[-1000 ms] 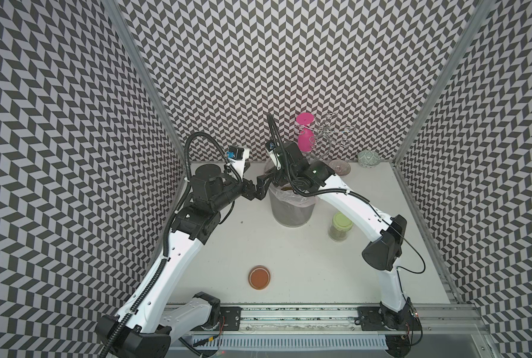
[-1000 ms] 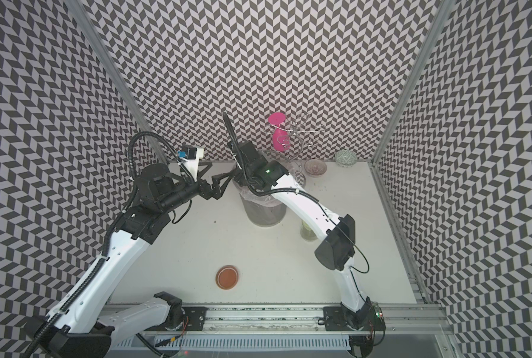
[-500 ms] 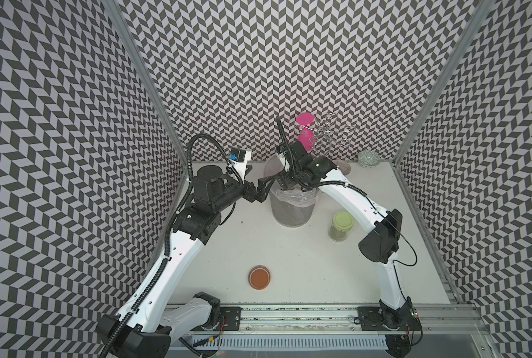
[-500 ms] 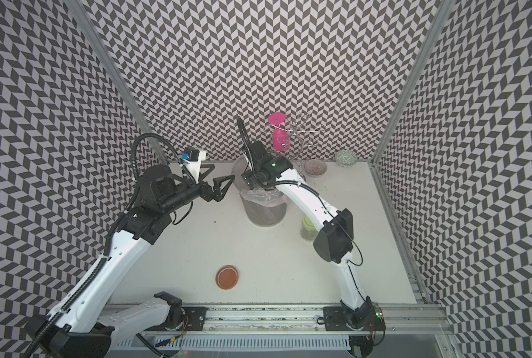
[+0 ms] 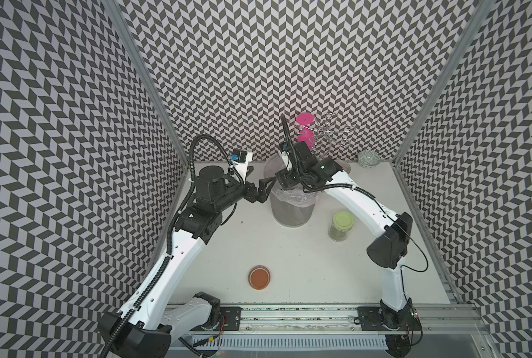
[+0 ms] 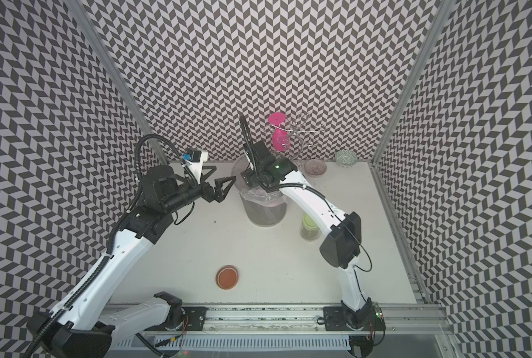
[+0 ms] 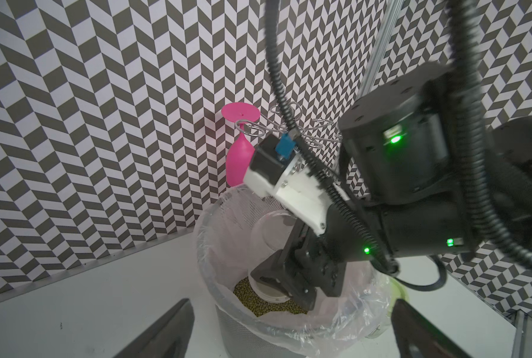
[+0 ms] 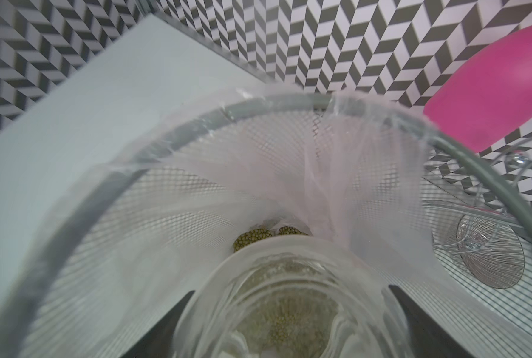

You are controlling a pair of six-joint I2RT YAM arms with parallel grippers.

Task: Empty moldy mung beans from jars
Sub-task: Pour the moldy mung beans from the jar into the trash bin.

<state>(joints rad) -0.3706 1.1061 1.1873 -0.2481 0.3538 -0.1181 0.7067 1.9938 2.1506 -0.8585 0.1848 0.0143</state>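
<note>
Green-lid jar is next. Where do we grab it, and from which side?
Probably the clear glass wall of the green-lid jar, below its lid, coming in level from the front-centre of the table. It stands upright and capped, so a side pinch leaves the lid free. That side is bare, while the right arm passes close behind.

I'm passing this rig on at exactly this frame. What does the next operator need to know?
Grippers: the left gripper is open and empty, beside the bin. The right gripper is shut on the open jar, tipped mouth-down inside the lined bin.
Things: beans are heaped in the liner. The orange lid lies loose on the table near the front.
Done: one jar opened and poured; whether it is fully drained is unclear.
Left: set it down, then open and empty the green-lidded jar, which stands closed with beans inside.
</note>
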